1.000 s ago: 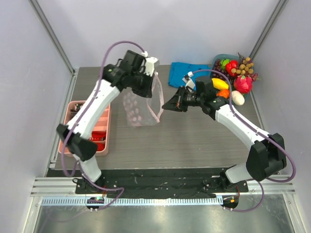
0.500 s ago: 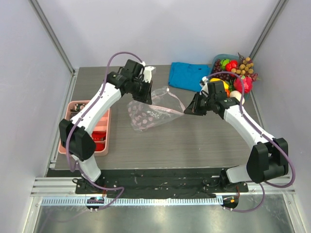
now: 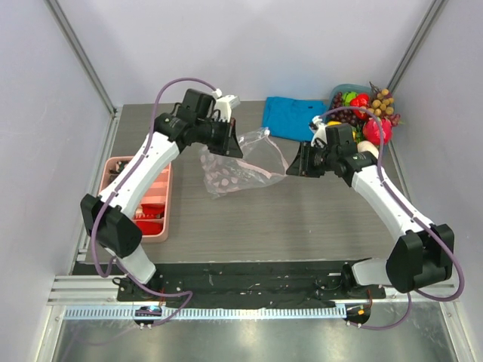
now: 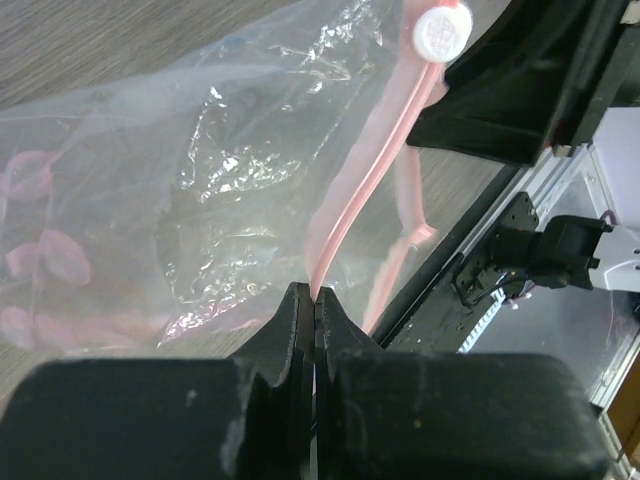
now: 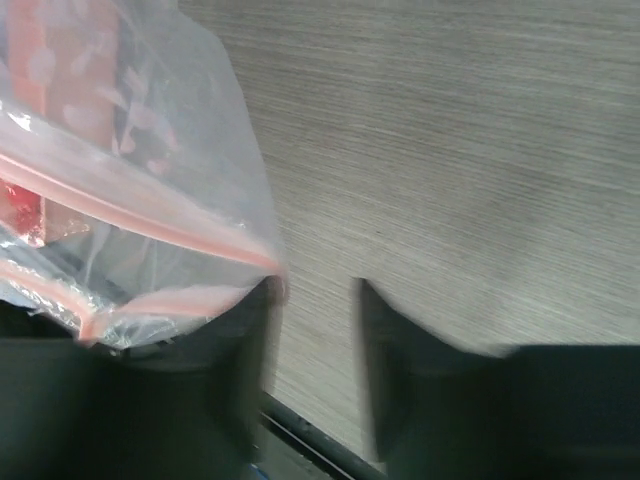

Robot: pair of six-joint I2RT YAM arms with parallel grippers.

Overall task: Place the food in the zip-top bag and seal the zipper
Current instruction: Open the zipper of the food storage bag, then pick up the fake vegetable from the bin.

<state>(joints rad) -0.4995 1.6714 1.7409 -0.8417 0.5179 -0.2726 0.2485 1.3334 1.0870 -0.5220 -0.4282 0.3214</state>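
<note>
Honestly, the step in hand looks like getting the mouth open, and we'd judge no food is in yet. The left gripper [image 4: 315, 300] is clamped tight on the zipper [image 4: 345, 215], pinching that pink strip right at the fingertips, so that side is sorted; the zip-top bag [image 3: 240, 172] sags from it mid-table, its lower part seemingly resting on the table [image 3: 302, 219]. The right gripper [image 5: 315, 300] has its jaws part way apart with only wood grain between them; the bag's corner sits just beside one finger, not gripped. To do this well, we'd have the right one either catch the opposite lip and pull the mouth wide, or go fetch while the left holds the mouth up and steady. The food [image 3: 361, 104] is piled in the teal bin [image 3: 337, 92] at the far right corner.

Room-wise, there's open wood on the near side of the bag, good for spreading it; the pink tray [image 3: 121, 170] hugs the left edge; further back the blue cloth [image 3: 290, 117] lies just beyond the bag; the bin sits close against the right wall [image 3: 445, 151], so we'd reach in from the table side.
</note>
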